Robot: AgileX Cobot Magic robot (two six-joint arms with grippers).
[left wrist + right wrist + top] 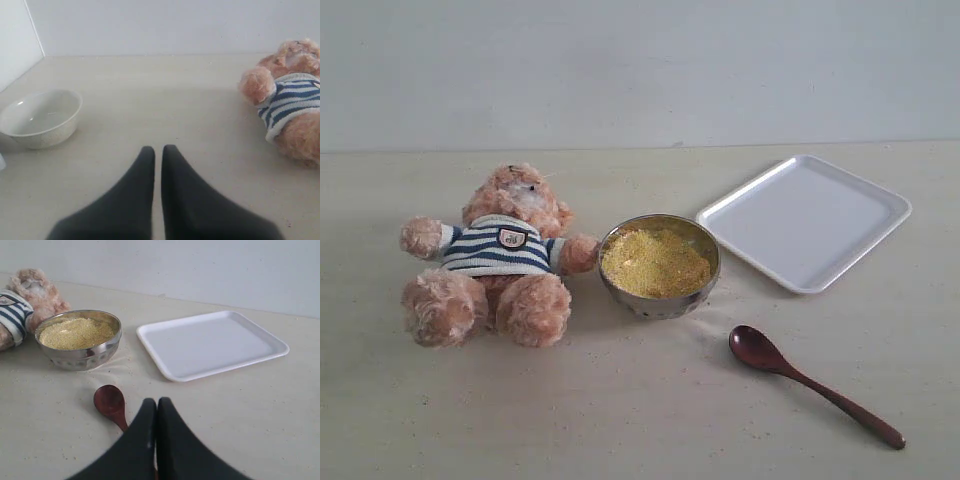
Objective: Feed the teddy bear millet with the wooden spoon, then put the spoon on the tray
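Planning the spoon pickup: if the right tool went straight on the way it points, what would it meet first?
Probably the near rim of the tray. The right tool points past the wooden spoon, which lies beside it. Depth is unclear.

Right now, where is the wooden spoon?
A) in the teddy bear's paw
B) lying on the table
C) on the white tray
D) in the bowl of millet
B: the wooden spoon lies flat on the table, apart from both the tray and the steel bowl.
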